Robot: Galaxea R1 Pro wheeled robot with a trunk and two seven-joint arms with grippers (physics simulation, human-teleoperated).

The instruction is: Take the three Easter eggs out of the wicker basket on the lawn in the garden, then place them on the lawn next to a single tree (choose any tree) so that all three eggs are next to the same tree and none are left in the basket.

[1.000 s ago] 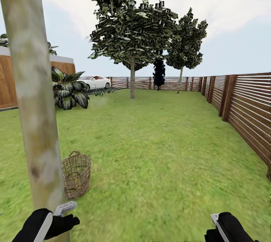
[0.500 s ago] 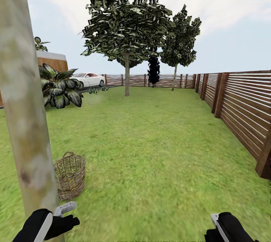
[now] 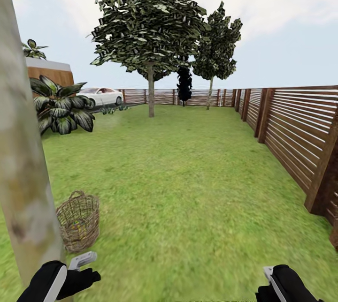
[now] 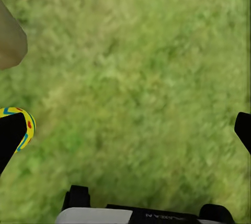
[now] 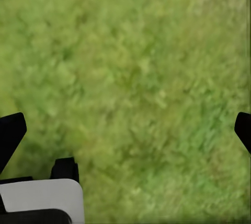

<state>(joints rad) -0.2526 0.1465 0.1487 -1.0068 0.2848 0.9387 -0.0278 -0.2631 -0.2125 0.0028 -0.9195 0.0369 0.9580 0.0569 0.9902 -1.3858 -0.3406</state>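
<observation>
The wicker basket stands on the lawn just right of a slim mottled tree trunk in the head view's left foreground. I cannot make out what lies inside the basket. One Easter egg, yellow with blue-green zigzags and red dots, lies on the grass in the left wrist view, half hidden behind one finger, near the trunk's foot. My left gripper is open over the grass, low beside the trunk. My right gripper is open over bare grass.
A slatted wooden fence runs along the right side and across the back. Two more trees stand far off. A spiky striped plant and a white car are at the left. Open grass stretches ahead.
The whole head picture has slid left, so the camera has turned right. Basket, trunk and trees sit further left in view. Both grippers keep their places in the picture.
</observation>
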